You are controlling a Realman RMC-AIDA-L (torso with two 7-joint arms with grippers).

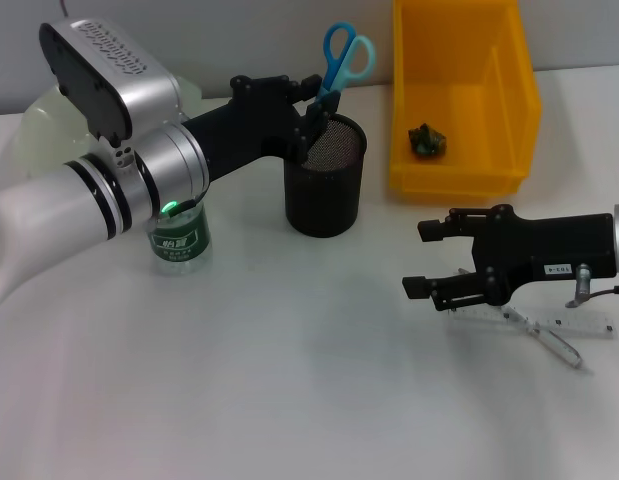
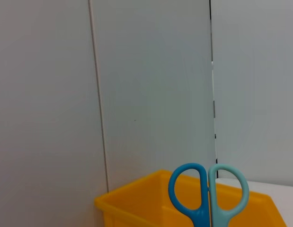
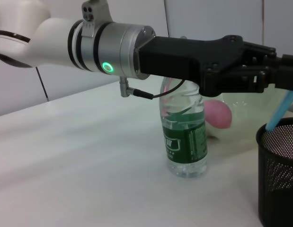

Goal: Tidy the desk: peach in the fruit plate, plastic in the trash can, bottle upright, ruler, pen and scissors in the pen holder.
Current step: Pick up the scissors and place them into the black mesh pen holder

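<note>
My left gripper [image 1: 315, 108] reaches over the black mesh pen holder [image 1: 326, 190] and is shut on the blue scissors [image 1: 345, 57]. Their blades point down into the holder and their handles stand above it; they also show in the left wrist view [image 2: 208, 194]. In the right wrist view the left gripper [image 3: 274, 71] sits above the holder [image 3: 279, 175]. The bottle [image 1: 179, 240] stands upright under my left arm. The pink peach [image 3: 217, 113] lies behind the bottle [image 3: 185, 137]. My right gripper [image 1: 426, 258] is open, just left of the clear ruler [image 1: 587, 325] and the pen [image 1: 551, 343].
A yellow bin [image 1: 464, 175] stands at the back right with a dark crumpled piece of plastic [image 1: 426, 140] inside. A pale plate [image 1: 34, 125] shows at the back left, mostly hidden by my left arm.
</note>
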